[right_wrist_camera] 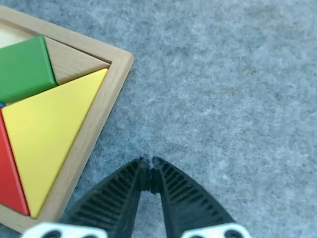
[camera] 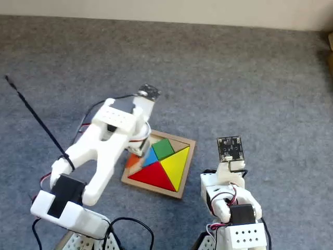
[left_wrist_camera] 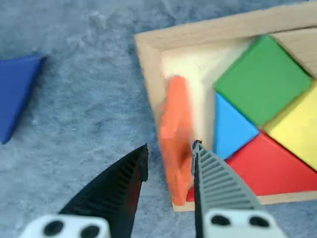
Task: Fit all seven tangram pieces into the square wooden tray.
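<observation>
Seating the orange piece [left_wrist_camera: 173, 114] is the step in hand: it leans on the tray's [left_wrist_camera: 198, 32] nine o'clock rim, with the left gripper [left_wrist_camera: 171, 146] spread around it. It probably needs tipping flat into the pale gap. The right gripper [right_wrist_camera: 150, 171] sits pinched together on the carpet at the tray's three o'clock.

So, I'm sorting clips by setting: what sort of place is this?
Likely an indoor robotics practice setup: a grey carpet-like surface, a small left arm and right arm, and a wooden tray of tangram pieces.

Several pieces [camera: 174, 164] lie in the tray [left_wrist_camera: 213, 29]; one triangle [left_wrist_camera: 17, 94] lies apart on carpet [camera: 250, 78].
</observation>
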Robot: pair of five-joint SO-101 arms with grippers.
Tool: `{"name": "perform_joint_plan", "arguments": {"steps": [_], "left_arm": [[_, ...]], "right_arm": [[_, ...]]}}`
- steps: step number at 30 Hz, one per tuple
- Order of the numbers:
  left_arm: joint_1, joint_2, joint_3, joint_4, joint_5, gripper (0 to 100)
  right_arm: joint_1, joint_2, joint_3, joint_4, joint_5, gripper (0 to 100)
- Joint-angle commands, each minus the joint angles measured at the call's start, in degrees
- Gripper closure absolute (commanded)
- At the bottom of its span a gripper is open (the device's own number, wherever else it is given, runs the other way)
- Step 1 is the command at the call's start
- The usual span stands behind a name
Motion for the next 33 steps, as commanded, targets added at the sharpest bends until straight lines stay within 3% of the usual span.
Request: {"name": "perform_joint_plan", "arguments": {"steps": [1,11,19,27,33], "left_arm": [[-0.8,-2.8,-2.6,-0.1,-0.4,84],[-0.7,-2.9,-2.9,0.1,-0.4,84],[-1.1,-2.4,-11.1,3.4,-0.4,84],[-5.3,-2.4,-3.8,-9.4,-0.4,84],[-1.7,-2.4,0.6,-8.1,-0.5,84]], "right_arm": [[-0.4,-0.6,8.5,0.3,-0.3,98.0],[-0.4,-0.6,8.5,0.3,-0.3,98.0],[-0.4,-0.6,8.5,0.3,-0.3,98.0],[-0.4,-0.6,8.5,0.3,-0.3,98.0],[-0.4,-0.6,8.5,0.3,-0.3,98.0]]}}
